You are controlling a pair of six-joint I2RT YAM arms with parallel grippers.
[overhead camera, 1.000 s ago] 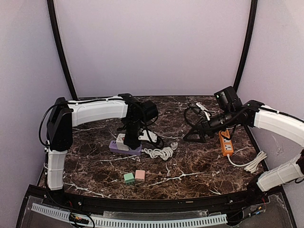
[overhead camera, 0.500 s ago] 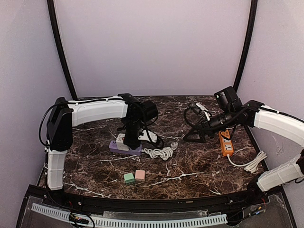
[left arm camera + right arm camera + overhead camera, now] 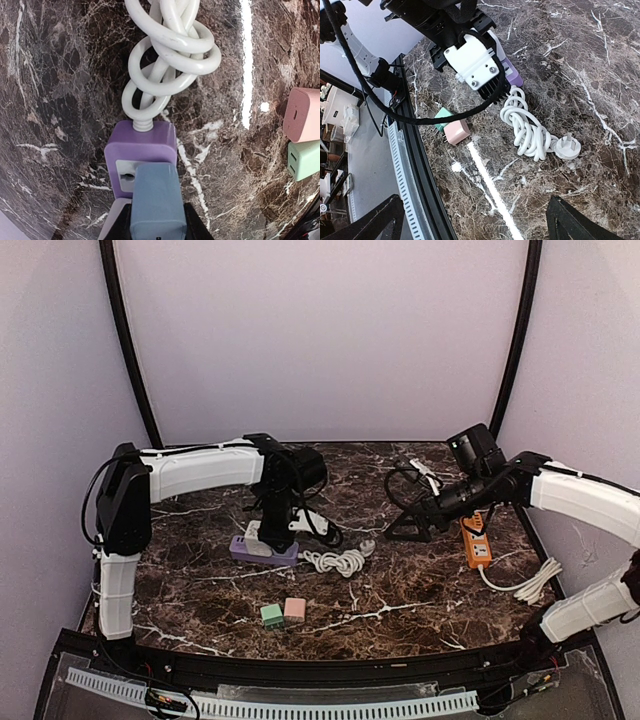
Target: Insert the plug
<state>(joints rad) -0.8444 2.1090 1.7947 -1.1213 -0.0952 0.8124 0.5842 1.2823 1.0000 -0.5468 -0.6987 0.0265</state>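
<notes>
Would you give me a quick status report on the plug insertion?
Left gripper shut on blue plug, over purple power strip; seating not visible. Right gripper open, empty. White cable coil at the strip's end, not blocking.

pale lilac walls [image 3: 320, 340] around a dark, white-veined marble tabletop [image 3: 420, 585], two black corner poles [image 3: 128, 350]
</notes>
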